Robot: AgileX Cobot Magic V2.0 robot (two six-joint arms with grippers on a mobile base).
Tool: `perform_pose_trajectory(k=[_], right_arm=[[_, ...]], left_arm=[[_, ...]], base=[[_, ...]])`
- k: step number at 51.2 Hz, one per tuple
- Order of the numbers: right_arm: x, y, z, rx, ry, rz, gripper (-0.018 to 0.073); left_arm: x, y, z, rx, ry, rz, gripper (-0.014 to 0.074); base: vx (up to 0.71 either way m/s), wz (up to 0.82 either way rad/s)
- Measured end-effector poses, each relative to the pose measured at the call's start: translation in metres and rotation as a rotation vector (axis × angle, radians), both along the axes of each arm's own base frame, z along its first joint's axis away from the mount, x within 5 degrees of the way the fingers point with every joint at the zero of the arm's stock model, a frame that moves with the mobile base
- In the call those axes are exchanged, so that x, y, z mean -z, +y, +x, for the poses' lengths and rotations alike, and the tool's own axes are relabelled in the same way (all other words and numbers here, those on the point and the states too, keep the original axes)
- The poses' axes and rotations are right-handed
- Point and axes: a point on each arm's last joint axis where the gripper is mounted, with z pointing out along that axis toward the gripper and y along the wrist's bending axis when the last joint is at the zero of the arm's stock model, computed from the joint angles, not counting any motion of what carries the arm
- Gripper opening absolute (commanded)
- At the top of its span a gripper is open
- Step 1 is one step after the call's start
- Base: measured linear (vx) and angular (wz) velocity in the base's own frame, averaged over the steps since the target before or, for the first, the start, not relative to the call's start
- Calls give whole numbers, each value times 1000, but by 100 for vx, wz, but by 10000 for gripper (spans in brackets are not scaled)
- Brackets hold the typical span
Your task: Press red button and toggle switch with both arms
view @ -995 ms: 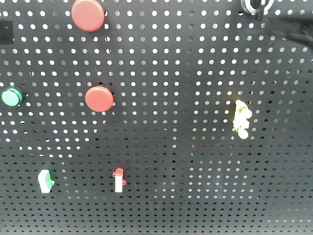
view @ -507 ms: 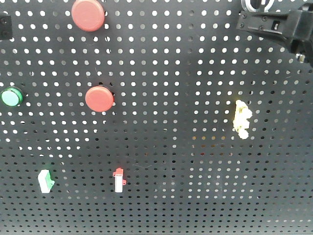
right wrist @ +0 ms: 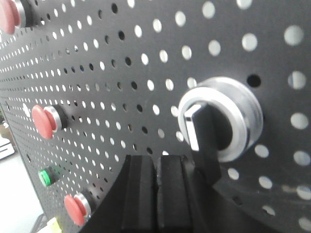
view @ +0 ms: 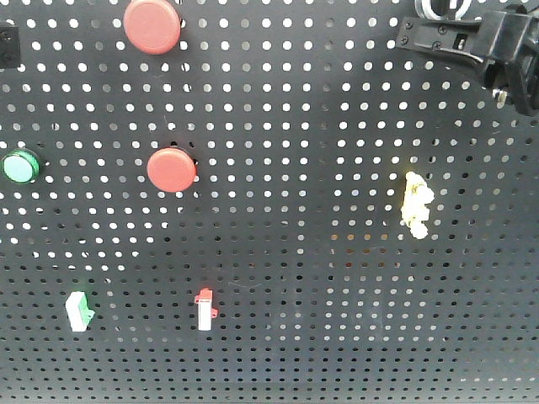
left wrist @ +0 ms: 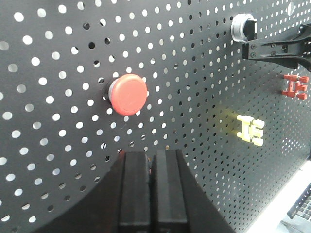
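A red button [left wrist: 128, 94] sticks out of the black pegboard [left wrist: 58, 58]; my left gripper [left wrist: 151, 155] is shut just below it and apart from it. That button also shows in the front view [view: 172, 171], where only the left gripper's tip is in frame. At the board's top right sits a silver-ringed switch [right wrist: 221, 119] with a black lever. My right gripper [right wrist: 156, 160] is shut with nothing in it, its tips just beside and below that lever. From the front the right gripper [view: 404, 35] reaches in from the right under the switch [view: 442, 7].
The board also carries a second red button [view: 152, 25], a green button [view: 18, 167], a yellow clip [view: 416, 204], a small green switch [view: 78, 310] and a small red-and-white switch [view: 205, 310]. A red clip [left wrist: 295, 85] sits right of the yellow one.
The right gripper was already in the front view at the upper right and has moved left, ending just under the silver-ringed switch. Nothing on the board has changed.
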Motion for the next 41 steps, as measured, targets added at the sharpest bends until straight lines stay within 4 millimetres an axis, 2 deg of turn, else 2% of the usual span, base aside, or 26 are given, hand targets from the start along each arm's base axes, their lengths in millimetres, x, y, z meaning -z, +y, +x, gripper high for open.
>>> perform_pose_trajectory(k=[23,30,41], right_arm=[[2,-2,2,70,-5,-56,-3],[4,-9,7,160,-4,-83,-3],[-2,-16,-2,226,-39,-125,-3]], left_arm=[[0,1,1,-12,-7,15,1],[0,1,1,-11,-6,15,1],[1,1,1,-13,-7,17,1]], base=[[0,0],[0,0],[0,0]])
